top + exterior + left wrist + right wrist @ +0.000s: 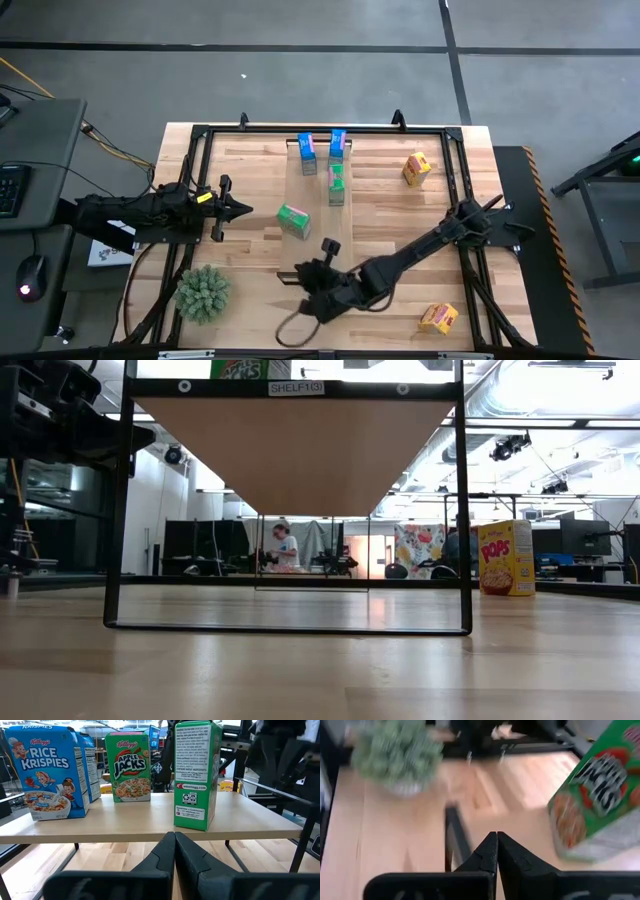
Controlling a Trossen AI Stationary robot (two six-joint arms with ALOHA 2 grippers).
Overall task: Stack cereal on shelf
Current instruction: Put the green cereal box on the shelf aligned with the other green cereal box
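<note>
Your left gripper (243, 209) sits at the table's left side, pointing right toward the shelf (322, 215), and its fingers (160, 857) are pressed together with nothing between them. Through that wrist camera you look straight across the board's edge at four boxes standing upright on it: the blue Rice Krispies box (47, 770), a second blue box behind it, the green Apple Jacks box (128, 767), and a second green box (194, 775) turned side-on, closest to you. From above, two blue boxes (307, 153) stand at the far end of the shelf, one green box (337, 185) stands just nearer than them, and the other green box (293, 220) sits at the board's left edge, tilted at an angle.

Your right gripper (308, 280) is down at the near end of the shelf, reaching in from the right, and its fingers (492, 852) are closed on nothing too. Its camera catches the tilted green box (600, 795) to one side and the spiky green plant (397, 752) beyond.

Off the shelf, one yellow-orange box (416, 167) stands on the table's far right, and the other yellow-orange box (438, 318) lies near the right front corner. The low view shows a yellow Pops box (506, 557) upright on the tabletop.
</note>
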